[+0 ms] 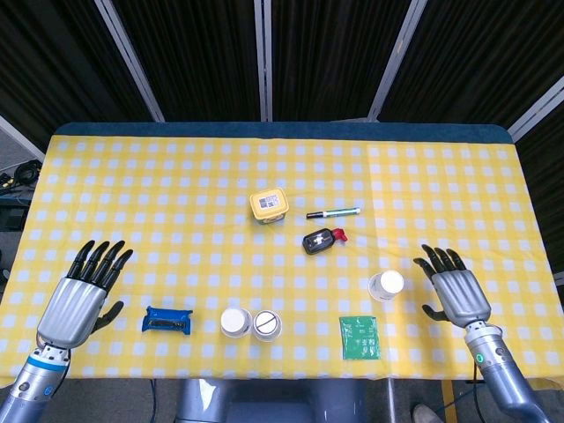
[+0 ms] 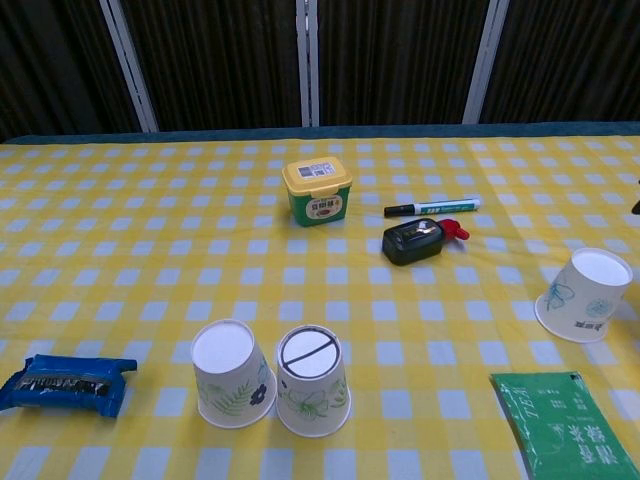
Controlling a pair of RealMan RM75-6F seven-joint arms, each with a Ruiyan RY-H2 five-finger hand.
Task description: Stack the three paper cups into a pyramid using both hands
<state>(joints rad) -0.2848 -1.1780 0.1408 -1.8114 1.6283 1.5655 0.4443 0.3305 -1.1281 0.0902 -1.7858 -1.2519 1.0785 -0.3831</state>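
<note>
Two white paper cups stand upside down side by side near the front edge: the left cup (image 1: 235,322) (image 2: 230,374) and the right cup (image 1: 267,324) (image 2: 312,381). A third upturned cup (image 1: 386,285) (image 2: 586,294) stands apart on the right. My left hand (image 1: 77,300) hovers far left of the pair, fingers spread, holding nothing. My right hand (image 1: 456,294) is just right of the third cup, fingers apart and empty. The chest view shows neither hand clearly.
A yellow-lidded tub (image 1: 269,206), a marker pen (image 1: 332,213) and a black device with a red tip (image 1: 322,240) lie mid-table. A green packet (image 1: 359,337) sits front right, a blue wrapper (image 1: 167,320) front left of the cups.
</note>
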